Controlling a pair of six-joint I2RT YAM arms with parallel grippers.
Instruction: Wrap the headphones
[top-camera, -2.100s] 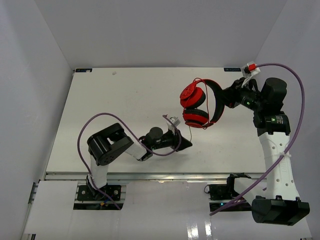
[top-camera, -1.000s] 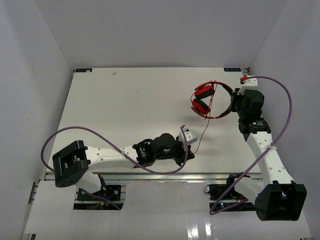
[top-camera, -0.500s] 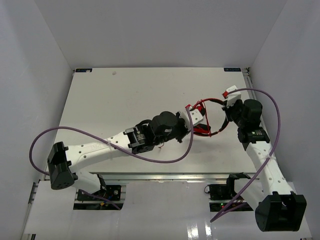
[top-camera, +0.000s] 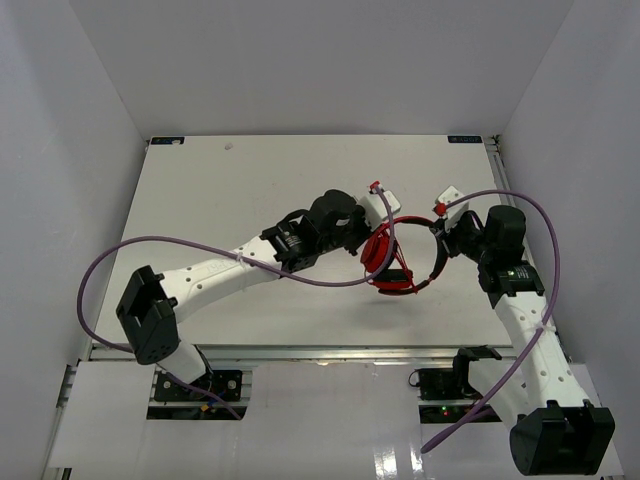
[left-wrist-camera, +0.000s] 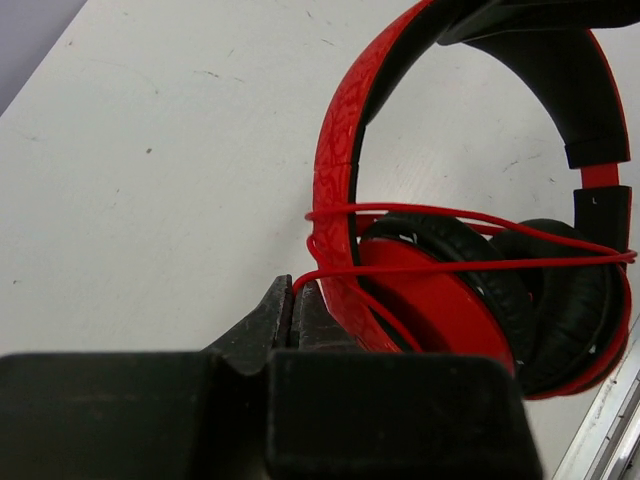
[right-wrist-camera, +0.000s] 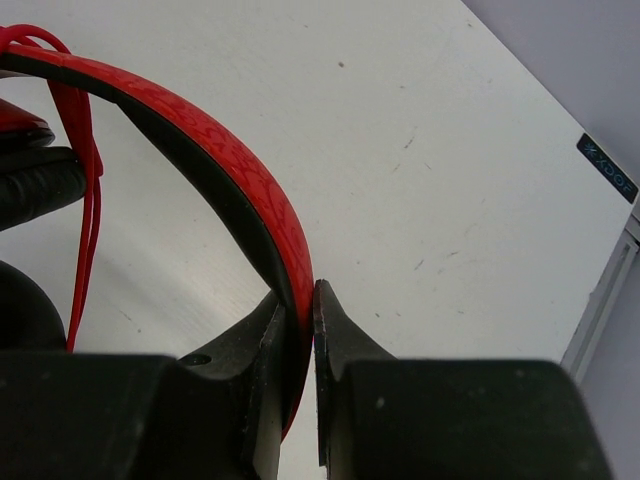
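Observation:
The red headphones (top-camera: 392, 262) with black padding hang in the air between my two grippers, earcups low. My right gripper (top-camera: 441, 243) is shut on the red headband (right-wrist-camera: 255, 215), seen between its fingers in the right wrist view. My left gripper (top-camera: 377, 222) is shut on the thin red cable (left-wrist-camera: 470, 265), which runs from its fingertips (left-wrist-camera: 283, 300) across the earcups (left-wrist-camera: 440, 300) in a couple of turns. The headband (left-wrist-camera: 340, 170) also arches through the left wrist view. The cable's loose end is hidden.
The white table (top-camera: 230, 200) lies under both arms. Purple robot cables (top-camera: 150, 250) (top-camera: 545, 230) loop from the left arm and from the right arm. A metal rail (top-camera: 300, 352) runs along the near edge. Grey walls close in on three sides.
My left arm has swung from the near table up and around the headphones, carrying the cable. My right arm has lowered the headphones toward the table's middle and turned them.

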